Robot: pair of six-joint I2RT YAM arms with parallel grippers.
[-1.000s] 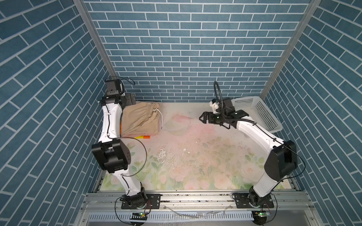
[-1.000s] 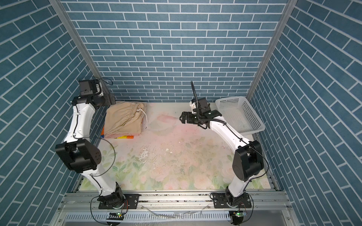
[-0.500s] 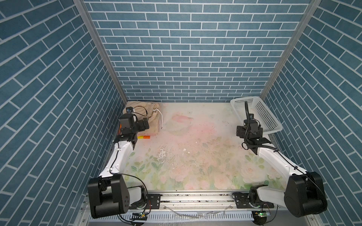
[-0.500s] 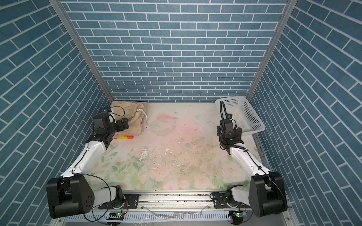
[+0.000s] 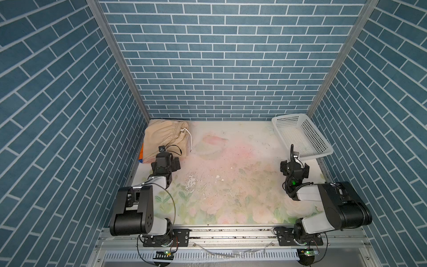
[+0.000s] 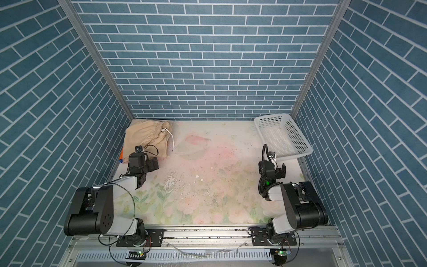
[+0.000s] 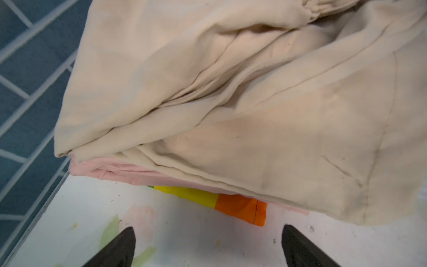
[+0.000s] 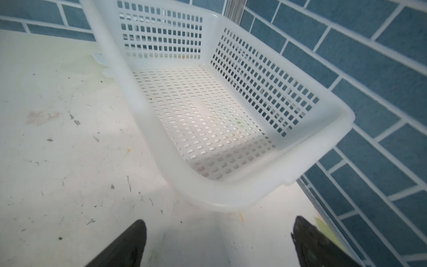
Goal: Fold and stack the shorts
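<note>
The shorts [image 5: 161,138] sit piled upper left in both top views, beige pair [image 7: 231,92] over pink pair [image 7: 104,170] over rainbow pair [image 7: 240,205]; I judge folding done, so left gripper [image 7: 208,227] and right gripper [image 8: 219,220] gape empty.

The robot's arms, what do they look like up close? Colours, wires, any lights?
Both the left arm and the right arm have smooth white links joined by chunky black housings, and thin black cables run along them. A small green light glows near the right arm's wrist. The left tool and right tool each have two dark, tapered, pointed fingers.
</note>
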